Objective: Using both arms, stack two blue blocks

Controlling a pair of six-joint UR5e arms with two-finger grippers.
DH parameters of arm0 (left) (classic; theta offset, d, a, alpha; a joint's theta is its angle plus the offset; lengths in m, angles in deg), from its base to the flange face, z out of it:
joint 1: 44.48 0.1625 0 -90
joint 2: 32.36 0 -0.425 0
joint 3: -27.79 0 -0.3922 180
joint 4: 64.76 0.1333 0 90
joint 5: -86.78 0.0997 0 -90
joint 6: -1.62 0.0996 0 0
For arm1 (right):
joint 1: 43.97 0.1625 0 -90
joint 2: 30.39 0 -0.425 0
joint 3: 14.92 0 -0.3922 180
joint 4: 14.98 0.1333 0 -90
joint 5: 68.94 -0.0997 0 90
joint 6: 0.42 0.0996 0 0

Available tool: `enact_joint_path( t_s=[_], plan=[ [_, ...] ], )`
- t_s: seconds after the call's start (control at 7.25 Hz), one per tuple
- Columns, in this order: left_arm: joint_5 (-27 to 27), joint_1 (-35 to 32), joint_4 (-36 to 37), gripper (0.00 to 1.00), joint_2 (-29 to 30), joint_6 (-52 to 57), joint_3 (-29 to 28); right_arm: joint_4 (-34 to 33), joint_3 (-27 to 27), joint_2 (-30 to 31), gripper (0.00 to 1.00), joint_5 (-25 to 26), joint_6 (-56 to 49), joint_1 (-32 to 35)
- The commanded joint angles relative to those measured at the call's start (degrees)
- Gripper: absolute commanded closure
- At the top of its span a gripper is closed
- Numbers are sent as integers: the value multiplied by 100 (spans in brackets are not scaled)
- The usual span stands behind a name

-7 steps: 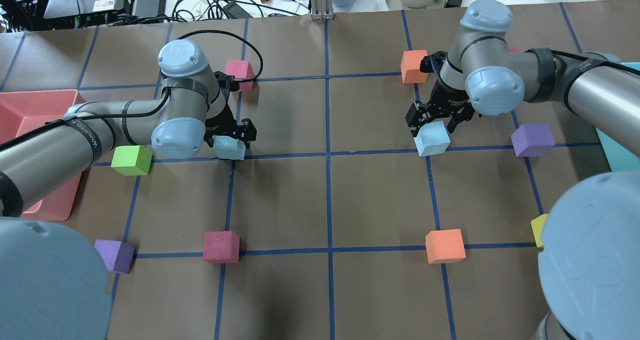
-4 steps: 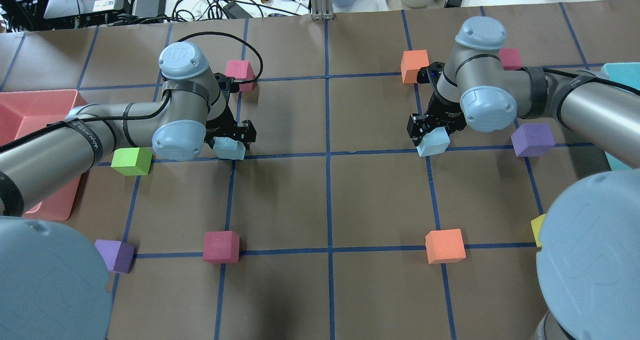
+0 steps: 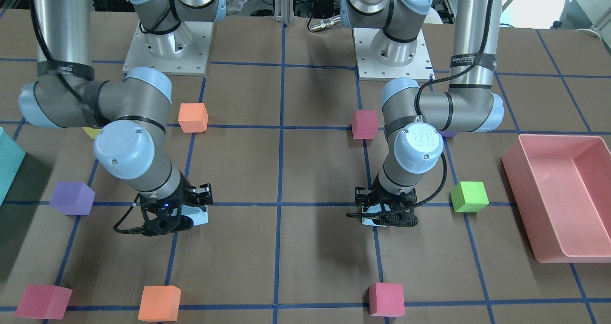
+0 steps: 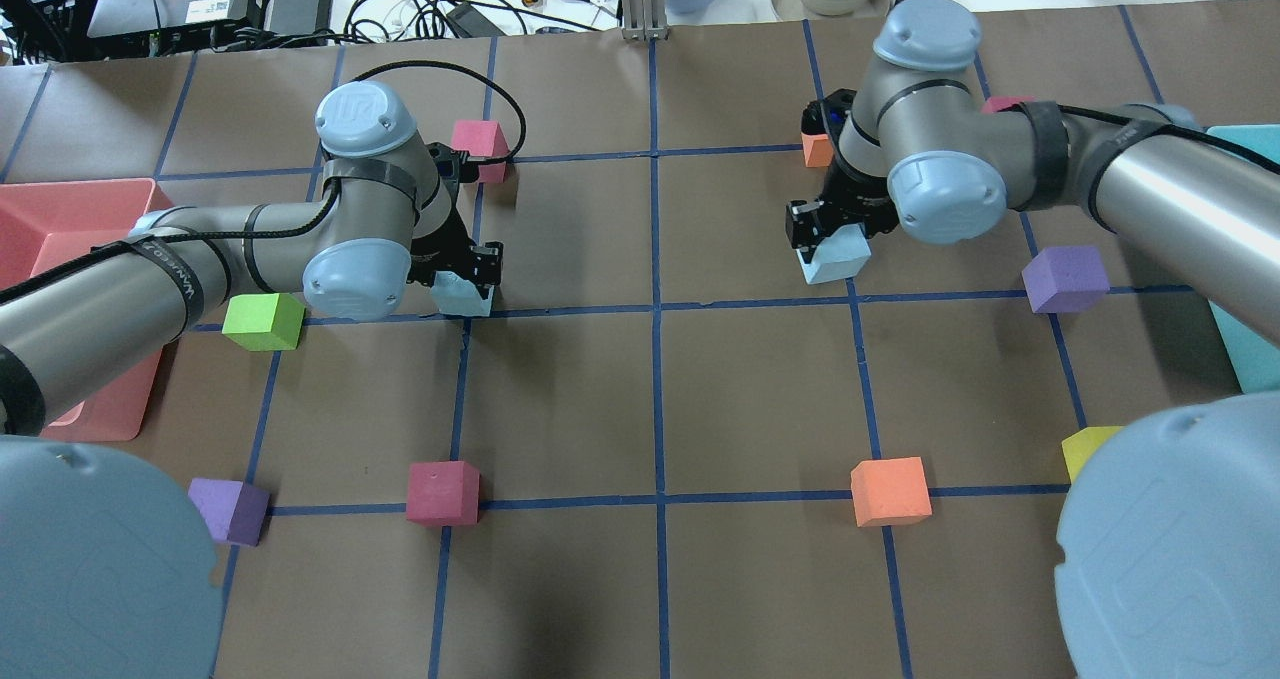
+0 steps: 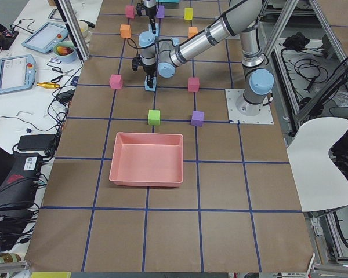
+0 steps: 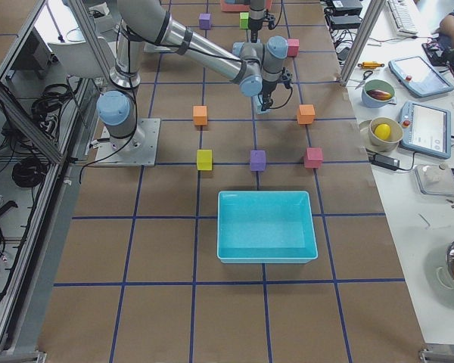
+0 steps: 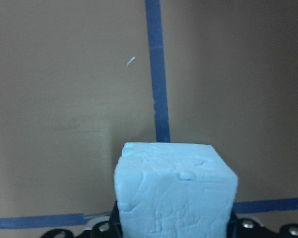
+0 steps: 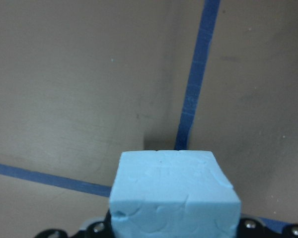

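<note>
Two pale blue foam blocks are in view. My left gripper (image 4: 462, 281) is shut on one blue block (image 4: 462, 297) at a tape crossing on the left. That block fills the bottom of the left wrist view (image 7: 175, 193), and I cannot tell whether it is off the table. My right gripper (image 4: 826, 237) is shut on the other blue block (image 4: 836, 257). That block fills the bottom of the right wrist view (image 8: 174, 193), with the table below it. In the front-facing view the right gripper (image 3: 167, 219) is on the view's left and the left gripper (image 3: 385, 215) on its right.
A pink tray (image 4: 60, 209) stands at the far left and a teal bin (image 4: 1235, 309) at the far right. Nearby cubes are green (image 4: 262, 321), purple (image 4: 1066, 279), orange (image 4: 890, 492), crimson (image 4: 442, 493), pink (image 4: 478, 141), and an orange one (image 4: 816, 149) behind the right wrist.
My right gripper has closed on its blue block and carried it left and away from me. My left gripper's fingers have drawn in on its block, which has barely moved.
</note>
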Motion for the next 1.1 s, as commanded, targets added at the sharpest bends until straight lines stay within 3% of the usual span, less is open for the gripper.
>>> enact_joint_path(
  t_s=[0.0,0.28,0.41,0.69,0.97],
  plan=[
    [30,42,-21,100,-99,13,-60,430,1207,-616,100,2,1203,762],
    [21,95,-257,100,-169,92,-218,440,2036,-1250,100,-59,1993,1142],
    [21,95,-302,100,-187,92,-227,440,2187,-1487,100,-59,2590,1265],
    [21,112,-311,100,-205,92,-315,423,2197,-1577,100,-76,2684,1310],
    [12,112,-870,100,-108,83,-831,423,2189,-1656,100,-86,2693,1319]
  ],
)
